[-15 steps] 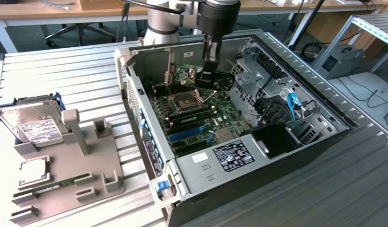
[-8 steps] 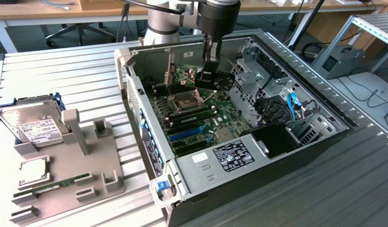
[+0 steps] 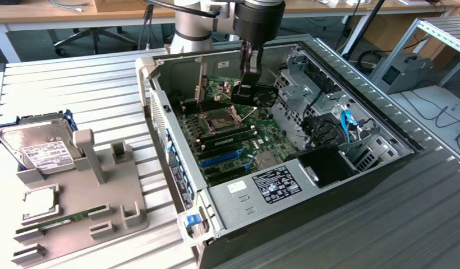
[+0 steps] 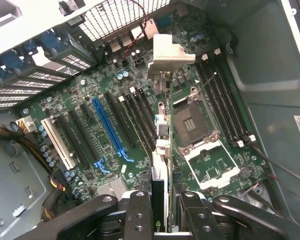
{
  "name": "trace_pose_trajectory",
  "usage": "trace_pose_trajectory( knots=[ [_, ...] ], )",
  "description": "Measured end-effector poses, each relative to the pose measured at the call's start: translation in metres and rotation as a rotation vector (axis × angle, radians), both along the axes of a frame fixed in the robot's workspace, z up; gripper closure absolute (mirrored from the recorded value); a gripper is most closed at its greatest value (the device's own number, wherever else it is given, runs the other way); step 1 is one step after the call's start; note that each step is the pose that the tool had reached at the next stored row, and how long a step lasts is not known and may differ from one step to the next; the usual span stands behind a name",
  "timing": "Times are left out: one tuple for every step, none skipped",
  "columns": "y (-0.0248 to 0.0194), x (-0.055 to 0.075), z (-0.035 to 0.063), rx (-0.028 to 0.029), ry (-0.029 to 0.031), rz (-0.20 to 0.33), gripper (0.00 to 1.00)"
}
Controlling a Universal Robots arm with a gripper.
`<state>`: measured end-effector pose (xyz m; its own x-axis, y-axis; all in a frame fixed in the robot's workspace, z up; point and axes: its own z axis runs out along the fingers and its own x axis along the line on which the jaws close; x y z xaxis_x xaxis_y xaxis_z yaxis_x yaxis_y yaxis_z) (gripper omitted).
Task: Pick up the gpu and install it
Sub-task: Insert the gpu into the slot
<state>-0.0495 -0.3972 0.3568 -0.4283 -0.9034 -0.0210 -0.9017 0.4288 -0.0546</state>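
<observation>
Gripper: the gripper (image 3: 250, 84) hangs inside the open computer case (image 3: 380, 120), above the far part of the motherboard (image 3: 228, 137); in the wrist view its two fingers (image 4: 140, 212) are clamped on the card's edge.
Held thing: the gpu (image 3: 254, 95) is grasped and in the air, tilted, with its black fan side facing the exterior camera; in the wrist view it runs edge-on away from the gripper (image 4: 158, 220), its silver bracket (image 4: 169, 55) at the far end.
Target area: the row of expansion slots, among them the blue slot (image 4: 109, 131) and the white slot (image 4: 57, 144), lies to one side of the card; the open CPU socket (image 4: 195, 122) lies to the other.
Alignment: the card's length looks turned at an angle to the slots, and I judge it not yet over one; it sits nearer the socket.
Doing it well: keep the card level along its length, bring the bracket toward the rear grille (image 4: 122, 15), and press only once the edge connector is squarely over the slot.
Risk: a tilted card may catch the socket frame or nearby cables.
Elsewhere: the hard drive (image 3: 41, 148) and RAM stick (image 3: 61, 219) sit on the grey holder (image 3: 102, 196) at the exterior view's left, well apart.
</observation>
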Motion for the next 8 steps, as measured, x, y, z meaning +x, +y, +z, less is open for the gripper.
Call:
trace_pose_trajectory(
  knots=[
    [0.0000,0.0000,0.0000,0.0000,0.0000,0.002,0.74],
    [0.0000,0.0000,0.0000,-0.0001,0.0000,0.005,0.74],
    [0.0000,0.0000,0.0000,-0.0002,0.0000,0.007,0.74],
    [0.0000,0.0000,0.0000,-0.0003,0.0000,0.010,0.74],
    [0.0000,0.0000,0.0000,-0.0003,0.0000,0.012,0.74],
    [0.0000,0.0000,0.0000,-0.0003,0.0000,0.014,0.74],
    [0.0000,0.0000,0.0000,-0.0004,0.0000,0.016,0.74],
    [0.0000,0.0000,0.0000,-0.0004,0.0000,0.019,0.74]
  ],
)
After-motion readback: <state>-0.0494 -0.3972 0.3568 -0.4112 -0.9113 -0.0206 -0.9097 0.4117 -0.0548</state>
